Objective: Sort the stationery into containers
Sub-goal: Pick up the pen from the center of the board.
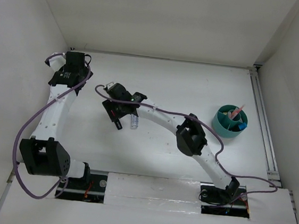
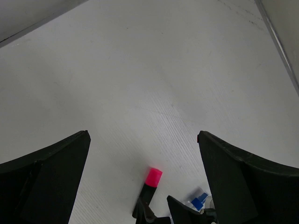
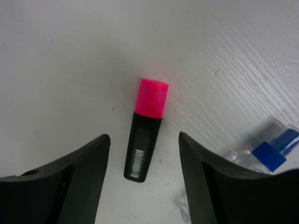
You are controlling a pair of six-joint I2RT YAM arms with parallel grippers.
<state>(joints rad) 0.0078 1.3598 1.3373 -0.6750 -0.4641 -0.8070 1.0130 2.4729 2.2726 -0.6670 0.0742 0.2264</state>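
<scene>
The pink-capped marker is laid on the surface between the released right fingers, ungrasped; the left fingers are spread wide.

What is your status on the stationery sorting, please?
Left claw open, empty. Right claw open, straddling the black plastic marker with pink cap, lying flat, ungripped. Clear blue-capped bottle close beside one finger.

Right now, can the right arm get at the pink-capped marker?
Probably yes. The right gripper is open, with the pink-capped marker lying flat between its fingers, nothing over it. The clear bottle lies off to one side, apart from the marker, so likely no obstruction.
</scene>
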